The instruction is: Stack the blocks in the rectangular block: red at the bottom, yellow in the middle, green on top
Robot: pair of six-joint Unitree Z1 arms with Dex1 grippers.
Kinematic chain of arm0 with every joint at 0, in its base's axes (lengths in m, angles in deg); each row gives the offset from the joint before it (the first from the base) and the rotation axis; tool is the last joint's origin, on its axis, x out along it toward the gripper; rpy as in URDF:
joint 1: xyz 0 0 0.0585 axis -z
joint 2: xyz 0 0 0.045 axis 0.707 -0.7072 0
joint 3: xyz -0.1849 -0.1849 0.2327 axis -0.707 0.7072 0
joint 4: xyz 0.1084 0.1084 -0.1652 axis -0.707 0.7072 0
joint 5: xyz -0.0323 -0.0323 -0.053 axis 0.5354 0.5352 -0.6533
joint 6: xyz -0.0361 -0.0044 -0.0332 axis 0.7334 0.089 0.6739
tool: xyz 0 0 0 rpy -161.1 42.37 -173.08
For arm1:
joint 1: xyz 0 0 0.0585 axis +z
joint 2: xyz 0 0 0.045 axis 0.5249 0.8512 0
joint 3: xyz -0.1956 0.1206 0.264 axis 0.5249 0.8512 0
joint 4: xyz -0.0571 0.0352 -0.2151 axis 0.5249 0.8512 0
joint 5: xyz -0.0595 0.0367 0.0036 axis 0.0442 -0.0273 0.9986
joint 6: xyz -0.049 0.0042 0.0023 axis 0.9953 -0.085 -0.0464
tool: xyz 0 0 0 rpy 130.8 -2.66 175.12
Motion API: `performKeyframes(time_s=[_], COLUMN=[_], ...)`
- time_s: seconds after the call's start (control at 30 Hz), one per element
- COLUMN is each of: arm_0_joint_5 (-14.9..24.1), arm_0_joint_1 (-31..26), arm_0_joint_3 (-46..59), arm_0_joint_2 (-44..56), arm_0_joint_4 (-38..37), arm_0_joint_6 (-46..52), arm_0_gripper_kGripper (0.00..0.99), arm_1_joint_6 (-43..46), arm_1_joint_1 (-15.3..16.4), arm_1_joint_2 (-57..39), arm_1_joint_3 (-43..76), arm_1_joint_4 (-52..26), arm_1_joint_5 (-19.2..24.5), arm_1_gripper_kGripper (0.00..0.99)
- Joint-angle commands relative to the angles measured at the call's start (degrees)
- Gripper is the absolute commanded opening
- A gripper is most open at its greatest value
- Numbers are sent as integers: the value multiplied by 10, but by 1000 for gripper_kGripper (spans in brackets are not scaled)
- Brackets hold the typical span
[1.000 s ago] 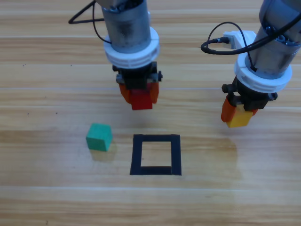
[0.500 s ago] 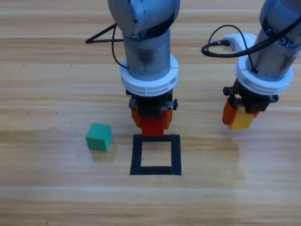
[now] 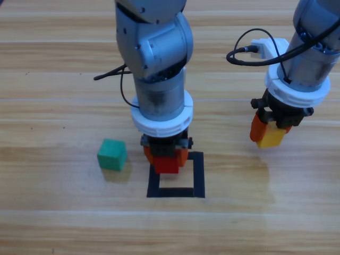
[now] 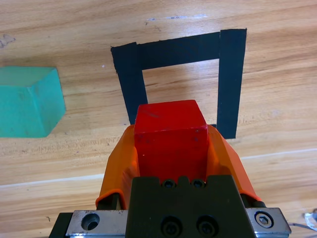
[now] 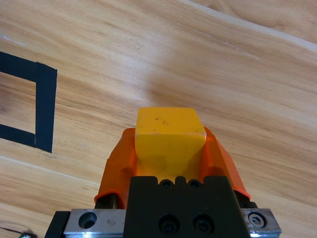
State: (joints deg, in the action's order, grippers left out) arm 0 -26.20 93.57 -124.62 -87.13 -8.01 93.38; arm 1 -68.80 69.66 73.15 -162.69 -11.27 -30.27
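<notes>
Red cube clamped in left gripper, over tape outline

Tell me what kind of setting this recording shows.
Likely a lab tabletop for robot manipulation trials: a bare wooden table with a black tape rectangle, plain colour cubes such as the green cube, and two arms, left gripper holding red, right gripper yellow.

Overhead camera facing down, two wrist cameras close along fingers, all sharing tape outline
</notes>
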Motion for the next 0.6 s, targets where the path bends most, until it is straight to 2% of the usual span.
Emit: performKeyframes(time_s=[0.03, 0.6], arm_0_joint_5=[4, 14], arm_0_joint_1=[12, 28], arm_0_joint_3=[14, 32], arm_0_joint_2=[20, 18], arm_0_joint_4=[-11, -44], arm_0_joint_6=[-5, 20], arm_0_gripper_kGripper=[0, 0], arm_1_joint_6=[6, 9], arm_1_joint_1=[-10, -10], arm_1_joint_2=[-22, -19], arm_1_joint_3=[16, 15], arm_1_joint_4=[-9, -9], arm_1_joint_5=[-4, -3], arm_1_gripper_kGripper=[163, 163])
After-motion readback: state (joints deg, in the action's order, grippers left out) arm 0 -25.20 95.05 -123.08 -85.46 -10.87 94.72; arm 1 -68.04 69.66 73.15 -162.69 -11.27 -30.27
